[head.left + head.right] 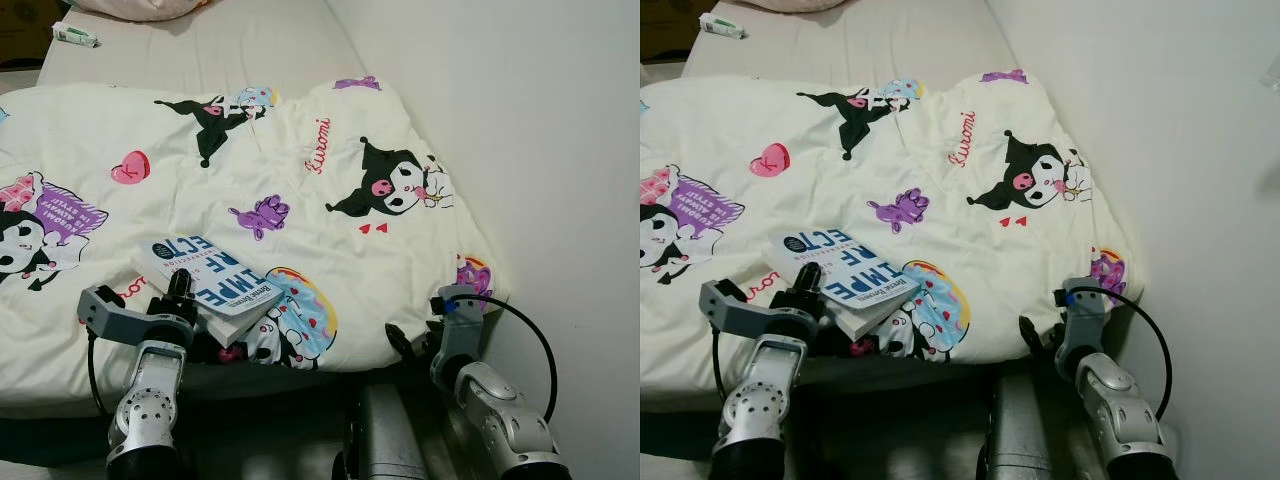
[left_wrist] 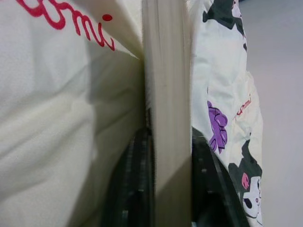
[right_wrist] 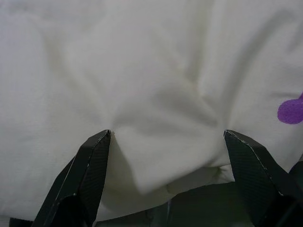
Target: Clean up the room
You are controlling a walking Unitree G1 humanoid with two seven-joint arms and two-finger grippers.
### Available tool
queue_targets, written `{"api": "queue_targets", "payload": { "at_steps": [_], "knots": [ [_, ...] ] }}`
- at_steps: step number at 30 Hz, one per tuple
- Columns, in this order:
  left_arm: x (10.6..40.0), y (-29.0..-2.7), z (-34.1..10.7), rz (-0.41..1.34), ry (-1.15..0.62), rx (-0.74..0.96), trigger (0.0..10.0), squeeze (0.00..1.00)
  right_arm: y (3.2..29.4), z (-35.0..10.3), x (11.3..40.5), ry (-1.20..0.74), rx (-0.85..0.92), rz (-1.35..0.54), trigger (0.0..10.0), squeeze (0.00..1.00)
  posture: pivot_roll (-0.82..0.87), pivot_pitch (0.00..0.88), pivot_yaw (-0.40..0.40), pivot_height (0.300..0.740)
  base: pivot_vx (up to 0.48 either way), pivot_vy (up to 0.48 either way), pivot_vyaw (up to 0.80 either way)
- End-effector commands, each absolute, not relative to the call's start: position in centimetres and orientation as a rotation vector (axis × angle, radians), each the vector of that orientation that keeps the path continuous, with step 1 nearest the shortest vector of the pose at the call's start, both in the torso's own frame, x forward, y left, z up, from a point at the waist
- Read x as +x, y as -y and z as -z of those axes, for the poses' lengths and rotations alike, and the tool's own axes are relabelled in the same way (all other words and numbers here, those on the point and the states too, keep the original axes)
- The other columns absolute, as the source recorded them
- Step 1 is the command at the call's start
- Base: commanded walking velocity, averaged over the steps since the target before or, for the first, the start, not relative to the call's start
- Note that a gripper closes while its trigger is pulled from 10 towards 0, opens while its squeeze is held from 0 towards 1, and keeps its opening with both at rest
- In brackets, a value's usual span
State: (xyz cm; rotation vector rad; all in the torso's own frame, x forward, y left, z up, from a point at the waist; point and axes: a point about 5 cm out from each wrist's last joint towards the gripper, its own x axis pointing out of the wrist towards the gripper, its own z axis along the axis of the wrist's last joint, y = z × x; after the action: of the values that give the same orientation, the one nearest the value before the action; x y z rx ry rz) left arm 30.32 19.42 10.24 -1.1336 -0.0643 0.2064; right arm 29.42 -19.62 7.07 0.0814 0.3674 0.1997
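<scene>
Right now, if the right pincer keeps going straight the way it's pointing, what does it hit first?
The right pincer is open, facing the edge of the cream printed comforter. Going straight, it would likely meet that fabric first; how near it is, I can't tell.

A cream quilt [image 1: 300, 180] carried black-and-pink cartoon characters, purple figures, pink hearts and red script. The book [image 1: 208, 280] had a white cover with blue lettering. The sheet [image 1: 220, 45] was plain grey-white.
</scene>
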Motion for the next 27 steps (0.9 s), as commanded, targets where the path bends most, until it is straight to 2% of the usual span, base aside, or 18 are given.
{"api": "queue_targets", "payload": {
  "at_steps": [1, 13, 15, 18, 19, 24, 27],
  "knots": [
    [30.3, -18.2, -9.5, -0.195, 0.043, -1.195, 0.0, 0.0, 20.5, -6.6, 28.9, -0.393, 0.078, -0.165, 10.0, 0.0, -0.16, 0.249, -0.103, 0.526, 0.0, 0.0, 0.0],
    [30.8, -18.0, -9.9, -0.169, 0.058, -1.21, 0.0, 0.0, 20.3, -6.7, 29.4, -0.382, 0.087, -0.162, 10.0, 0.0, -0.16, 0.231, -0.099, 0.526, 0.0, 0.0, 0.0],
    [31.2, -17.7, -10.7, -0.118, 0.083, -1.208, 0.0, 0.0, 20.1, -6.8, 30.0, -0.368, 0.118, -0.15, 10.0, 0.0, -0.12, 0.198, -0.081, 0.526, 0.0, 0.0, 0.0],
    [31.2, -17.7, -10.7, -0.118, 0.083, -1.208, 0.0, 0.0, 20.1, -6.8, 30.0, -0.368, 0.118, -0.15, 10.0, 0.0, -0.12, 0.198, -0.081, 0.526, 0.0, 0.0, 0.0],
    [31.3, -17.5, -11.2, -0.062, 0.098, -1.187, 0.0, 0.0, 19.6, -7.1, 30.6, -0.333, 0.185, -0.149, 10.0, 0.0, -0.09, 0.161, -0.076, 0.526, 0.0, 0.0, 0.0],
    [31.1, -17.2, -11.4, -0.007, 0.104, -1.143, 0.0, 0.0, 18.9, -7.7, 31.3, -0.288, 0.259, -0.163, 10.0, 0.0, -0.08, 0.145, -0.074, 0.526, 0.0, 0.0, 0.0],
    [30.1, -17.0, -11.2, 0.094, 0.1, -1.035, 0.0, 0.0, 17.8, -9.4, 32.2, -0.193, 0.4, -0.211, 10.0, 0.0, -0.07, 0.129, -0.069, 0.526, 0.0, 0.0, 0.0]
  ]
}}
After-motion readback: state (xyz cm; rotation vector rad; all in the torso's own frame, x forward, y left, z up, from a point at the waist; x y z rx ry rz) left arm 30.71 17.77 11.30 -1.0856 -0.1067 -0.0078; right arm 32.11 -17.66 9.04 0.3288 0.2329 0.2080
